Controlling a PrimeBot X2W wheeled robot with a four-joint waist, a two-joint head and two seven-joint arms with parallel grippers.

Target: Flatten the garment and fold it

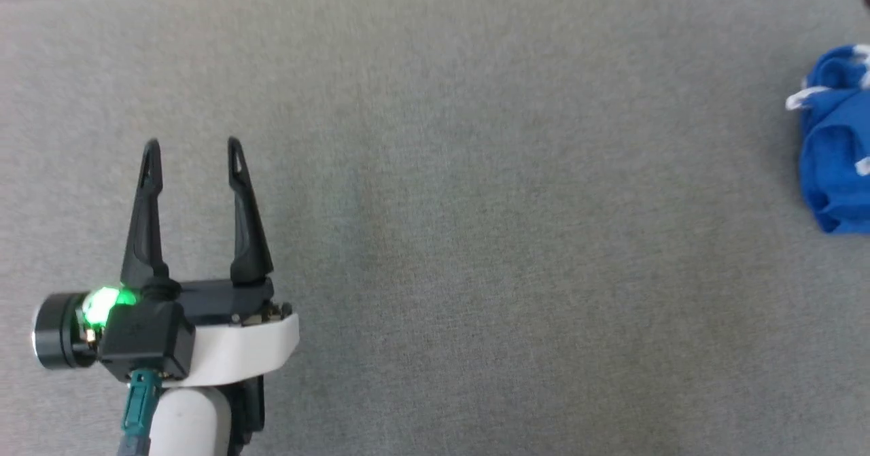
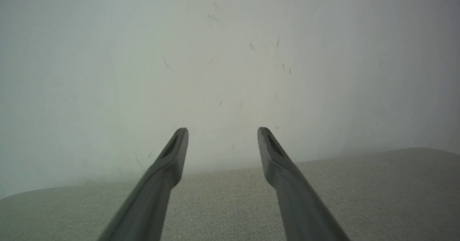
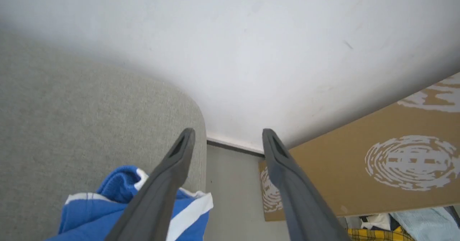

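You are hovering left gripper (image 1: 193, 145) and right gripper (image 3: 228, 133) spread, the garment (image 3: 90, 212) lying crumpled under the right, nothing flattened yet.

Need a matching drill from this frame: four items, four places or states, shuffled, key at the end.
Items
1. garment
2. left gripper
3. right gripper
4. cardboard sheet

Places or states
A. jaws apart, over bare grey cushion
B. blue, bunched up, at the head view's right edge
C. brown with white print, off the cushion
D. jaws apart, above the blue fabric near the cushion's corner

Pairs: 1-B, 2-A, 3-D, 4-C
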